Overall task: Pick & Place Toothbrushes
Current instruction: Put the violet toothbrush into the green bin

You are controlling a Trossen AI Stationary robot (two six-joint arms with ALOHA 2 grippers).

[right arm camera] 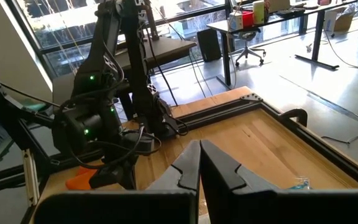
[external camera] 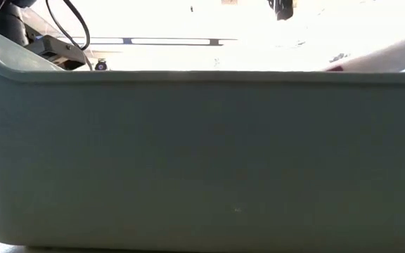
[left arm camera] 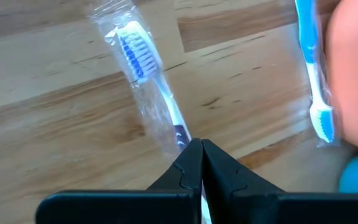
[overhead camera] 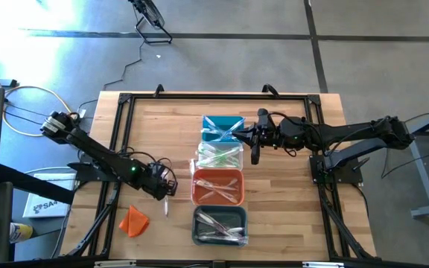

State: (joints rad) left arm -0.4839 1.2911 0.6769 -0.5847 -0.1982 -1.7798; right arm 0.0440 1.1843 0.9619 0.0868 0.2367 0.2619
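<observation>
The left gripper [left arm camera: 201,149] is low over the wooden table [overhead camera: 289,216], its two dark fingers pressed together just above the handle of a wrapped toothbrush [left arm camera: 145,74] with a white head and blue bristles, which lies in its clear sleeve flat on the boards and reaches away from the fingertips. From above, that toothbrush shows as a thin pale stick just beside the gripper on the left part of the table, well apart from the bins. A second, light blue toothbrush [left arm camera: 312,74] lies on the table near it, next to the orange bin. The right gripper [overhead camera: 255,155] hangs over the table just beside the row of bins, on their right, with its fingers closed together and nothing between them. Four bins stand in a line down the middle of the table: a teal bin [overhead camera: 223,128] farthest back, then a clear bin [overhead camera: 218,155], an orange bin [overhead camera: 217,186] and a grey bin [overhead camera: 219,225] nearest the front, each holding several toothbrushes. The grey bin's wall fills nearly the whole of the low view.
</observation>
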